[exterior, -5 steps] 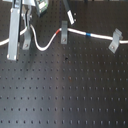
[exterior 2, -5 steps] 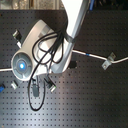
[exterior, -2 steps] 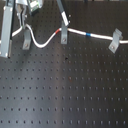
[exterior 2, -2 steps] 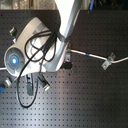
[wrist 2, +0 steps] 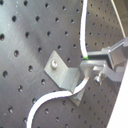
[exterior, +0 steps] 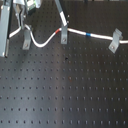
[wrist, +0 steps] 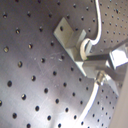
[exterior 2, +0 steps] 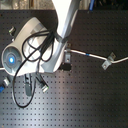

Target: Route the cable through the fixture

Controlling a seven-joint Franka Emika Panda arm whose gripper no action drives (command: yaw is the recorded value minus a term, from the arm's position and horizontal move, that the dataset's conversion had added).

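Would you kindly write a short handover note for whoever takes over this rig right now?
Claw: its fingers pinch the cable right beside one fixture in the second wrist view.
Cable: in the first exterior view it runs from the left clip past the middle clip, blue band beyond, to the right clip.
Done: cable brought to the fixture.
Left: whether it is seated in the slot cannot be told; confirm, then release.

matt grey metal fixture (wrist 2: 64, 75), smooth white plastic-looking cable (wrist 2: 83, 35), on a matt black perforated metal board (exterior: 65, 95).
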